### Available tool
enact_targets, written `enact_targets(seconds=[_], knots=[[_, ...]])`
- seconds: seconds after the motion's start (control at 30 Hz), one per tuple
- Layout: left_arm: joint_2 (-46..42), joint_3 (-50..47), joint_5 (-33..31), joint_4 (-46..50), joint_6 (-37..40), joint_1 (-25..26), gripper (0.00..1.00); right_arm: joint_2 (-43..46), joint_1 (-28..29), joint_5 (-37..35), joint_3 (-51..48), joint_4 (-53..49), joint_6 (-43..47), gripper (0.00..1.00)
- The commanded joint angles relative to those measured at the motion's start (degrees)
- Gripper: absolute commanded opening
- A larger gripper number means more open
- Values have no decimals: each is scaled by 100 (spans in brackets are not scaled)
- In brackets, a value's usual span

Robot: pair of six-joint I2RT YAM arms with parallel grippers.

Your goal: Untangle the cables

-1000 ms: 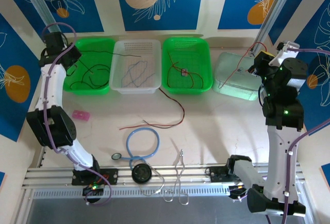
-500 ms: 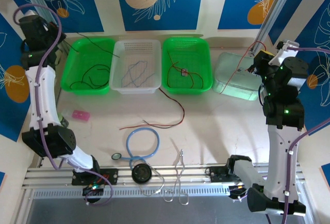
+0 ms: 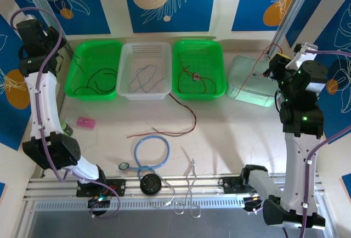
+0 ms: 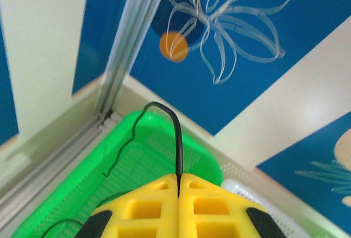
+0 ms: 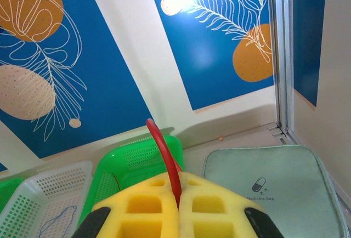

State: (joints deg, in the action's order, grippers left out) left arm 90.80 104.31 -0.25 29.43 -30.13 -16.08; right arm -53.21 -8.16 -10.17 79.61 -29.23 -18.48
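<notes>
Cream table (image 3: 236,139), blue leaf-painted walls (image 3: 192,7): two green baskets (image 3: 93,96) (image 3: 198,96), one white basket (image 3: 143,97), one pouch (image 3: 249,81). Left gripper (image 4: 179,179) clamps a black cable (image 4: 178,145), right gripper (image 5: 177,191) a red cable (image 5: 166,150).

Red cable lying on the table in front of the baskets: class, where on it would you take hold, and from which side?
Probably at the bend of the red cable, coming from straight above and squeezing across the wire. There it lies flat on bare table, apart from the light-blue tube loop near its left stretch.
</notes>
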Motion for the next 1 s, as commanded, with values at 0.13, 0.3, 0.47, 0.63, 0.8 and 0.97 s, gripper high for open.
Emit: enact_targets(seconds=[0.13,0.3,0.47,0.63,0.8,0.97], knots=[[1092,-389,936,482,33,193,0,38,-27,86,119,49,-38,0],[1654,-224,-672,1026,1064,781,0,72,-36,77,139,-10,27,0],[2142,-205,-1368,1008,1669,1143,0,86,-36,73,143,-47,38,0],[3148,513,-1261,1690,1726,1133,0,120,-34,74,201,-121,100,0],[3685,907,-1078,1992,1710,1133,0,204,-37,59,264,-280,296,0],[4024,1209,-776,2289,1701,1131,3,220,-36,120,265,-346,271,0]])
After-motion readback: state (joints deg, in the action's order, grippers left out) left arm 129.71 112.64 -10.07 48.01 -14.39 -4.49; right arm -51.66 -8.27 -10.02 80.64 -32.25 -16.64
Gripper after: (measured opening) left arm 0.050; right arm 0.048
